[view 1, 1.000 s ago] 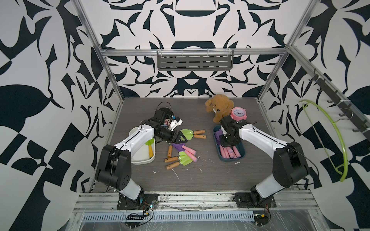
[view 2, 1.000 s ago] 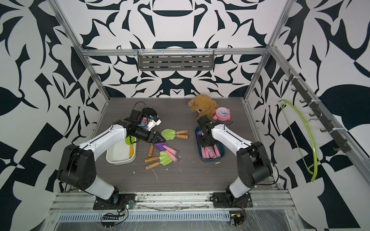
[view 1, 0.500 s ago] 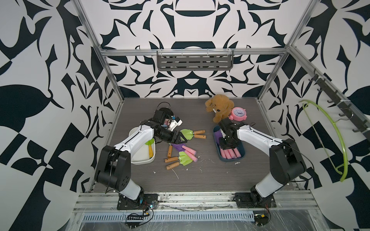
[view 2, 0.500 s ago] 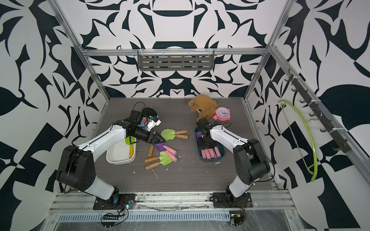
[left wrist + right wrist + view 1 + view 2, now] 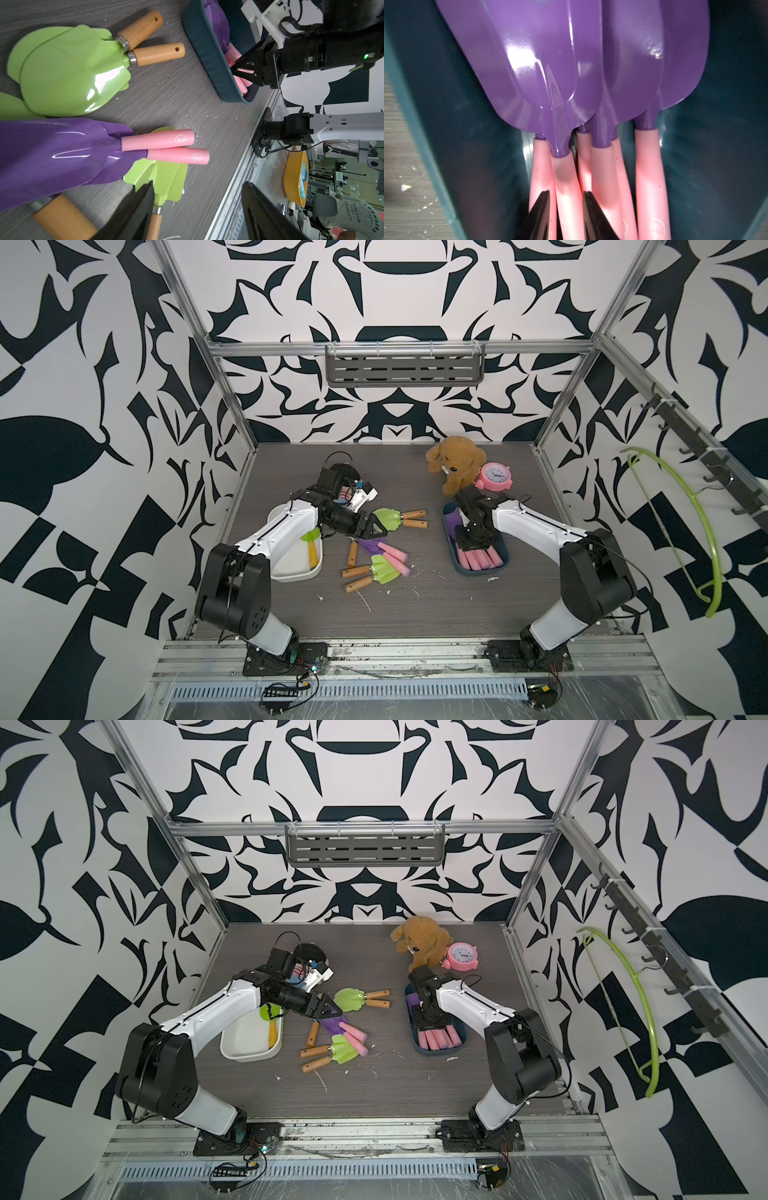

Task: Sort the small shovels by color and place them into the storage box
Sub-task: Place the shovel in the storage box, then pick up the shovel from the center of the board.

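1. The white box [image 5: 293, 568] sits at the far left of the surface [image 5: 415, 610]. It holds one green shovel [image 5: 311, 547] with a yellow handle, so it looks like the bin for greens. The left arm reaches out above it.
2. The left pincer [image 5: 376, 528] is released, with its jaws spread wide and nothing between them. It hangs well above the loose pile at mid-surface, probably lining up a pickup.
3. The far green pair [image 5: 390, 517] lies stacked with its wooden handles clear of the rest, and looks the easiest to take.
4. Two purple shovels [image 5: 62, 149] with pink handles overlap each other. They rest on the near green pair [image 5: 380, 571] and hide the blade of a lone shovel [image 5: 353, 553] with a wooden handle. Lifting those greens from beneath would likely drag the purples along.
5. The blue box [image 5: 478, 572] stands right of the pile. Its boxed shovels [image 5: 571, 62] are all purple and lie the same way, blades at the far end and pink handles near, so they nest.
6. The right pincer [image 5: 566, 195] is down inside the blue box, one jaw on each side of a single pink handle. The jaws are opening and stand loose. The handle rests among the others, which suggests a set-down.
7. The bear [image 5: 455, 462] and the clock [image 5: 494, 476] sit just behind the blue box and play no part in the task.
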`<state>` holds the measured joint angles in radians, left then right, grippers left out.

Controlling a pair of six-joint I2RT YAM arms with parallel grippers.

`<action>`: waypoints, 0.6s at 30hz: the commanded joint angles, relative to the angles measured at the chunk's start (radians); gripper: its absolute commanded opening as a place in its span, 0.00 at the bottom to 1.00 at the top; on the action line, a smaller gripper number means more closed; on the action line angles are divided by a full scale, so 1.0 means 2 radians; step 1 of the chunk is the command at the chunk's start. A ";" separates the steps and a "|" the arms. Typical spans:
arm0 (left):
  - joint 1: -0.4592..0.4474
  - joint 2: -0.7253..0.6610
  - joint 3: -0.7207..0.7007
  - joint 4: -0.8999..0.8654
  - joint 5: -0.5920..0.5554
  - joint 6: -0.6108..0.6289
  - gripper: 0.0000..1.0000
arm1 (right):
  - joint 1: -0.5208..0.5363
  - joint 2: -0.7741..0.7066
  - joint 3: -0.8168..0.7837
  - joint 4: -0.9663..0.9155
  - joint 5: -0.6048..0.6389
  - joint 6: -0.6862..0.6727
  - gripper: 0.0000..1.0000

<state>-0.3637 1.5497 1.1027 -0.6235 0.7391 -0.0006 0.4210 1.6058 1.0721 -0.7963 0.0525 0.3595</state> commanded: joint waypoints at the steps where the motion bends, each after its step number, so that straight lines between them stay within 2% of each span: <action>1: 0.004 -0.020 -0.010 -0.019 -0.014 0.039 0.73 | 0.001 -0.049 0.024 -0.019 0.003 0.006 0.32; 4: 0.012 -0.027 -0.008 -0.036 -0.026 0.070 0.73 | 0.013 -0.077 0.038 -0.017 -0.013 -0.001 0.32; 9: 0.040 -0.047 -0.012 -0.061 -0.034 0.117 0.73 | 0.071 -0.090 0.056 0.006 -0.055 -0.022 0.32; 14: 0.072 -0.078 -0.032 -0.063 -0.033 0.130 0.75 | 0.143 -0.038 0.083 0.022 -0.074 -0.038 0.31; 18: 0.093 -0.101 -0.045 -0.060 -0.021 0.129 0.75 | 0.161 0.015 0.105 0.053 -0.109 -0.045 0.32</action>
<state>-0.1989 1.3865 1.0317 -0.7193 0.6735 0.2272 0.7357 1.5932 1.2346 -0.7376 -0.1059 0.3008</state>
